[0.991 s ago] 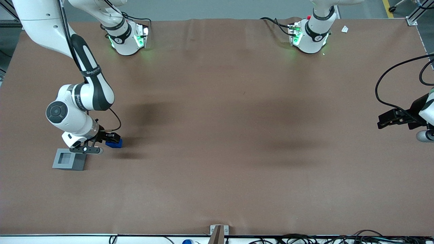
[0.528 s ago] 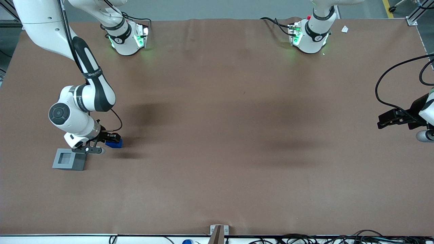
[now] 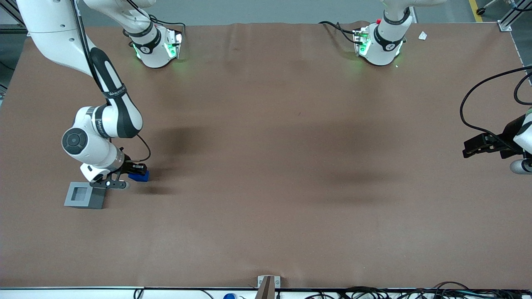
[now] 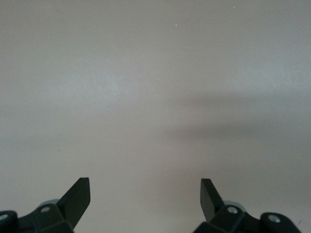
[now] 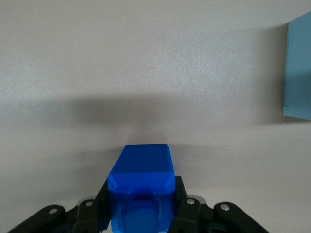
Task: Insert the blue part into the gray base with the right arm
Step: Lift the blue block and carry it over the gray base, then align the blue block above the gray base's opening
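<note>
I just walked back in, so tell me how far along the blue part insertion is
Done: the gripper is shut on the blue part, still standing on the table. In hand: it stands beside the gray base, not over it. Left: lift it, move over the base's square recess, which shows nothing in it, lower the part in, and release.

Brown table cover (image 3: 266,166), small metal bracket (image 3: 268,282) at its near edge, tangled cables (image 3: 415,291)
</note>
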`<state>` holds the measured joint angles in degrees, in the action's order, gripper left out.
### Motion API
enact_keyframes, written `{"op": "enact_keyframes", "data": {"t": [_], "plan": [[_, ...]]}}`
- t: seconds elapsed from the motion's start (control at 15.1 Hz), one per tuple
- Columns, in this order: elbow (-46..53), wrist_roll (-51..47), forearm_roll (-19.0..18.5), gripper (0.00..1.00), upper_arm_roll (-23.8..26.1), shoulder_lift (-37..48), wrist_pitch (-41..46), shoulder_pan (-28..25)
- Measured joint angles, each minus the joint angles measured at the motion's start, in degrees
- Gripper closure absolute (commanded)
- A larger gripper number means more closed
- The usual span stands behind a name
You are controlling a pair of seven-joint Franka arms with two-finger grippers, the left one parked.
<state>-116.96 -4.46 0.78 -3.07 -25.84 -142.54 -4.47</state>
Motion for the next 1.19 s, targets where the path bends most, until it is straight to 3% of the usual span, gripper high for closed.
{"op": "enact_keyframes", "data": {"t": [0.2,0.59,0.92,1.19], "plan": [[3.31,0.0,0.0,0.96,-0.39,0.87,4.65,0.3],[18.55,0.05,-0.08,0.96,-0.9,4.4,25.74,3.65],[23.3,0.99,-3.76,0.96,-1.01,4.21,26.89,7.05],[24.81,4.48,-4.2,0.96,-1.07,2.67,26.82,10.19]]}}
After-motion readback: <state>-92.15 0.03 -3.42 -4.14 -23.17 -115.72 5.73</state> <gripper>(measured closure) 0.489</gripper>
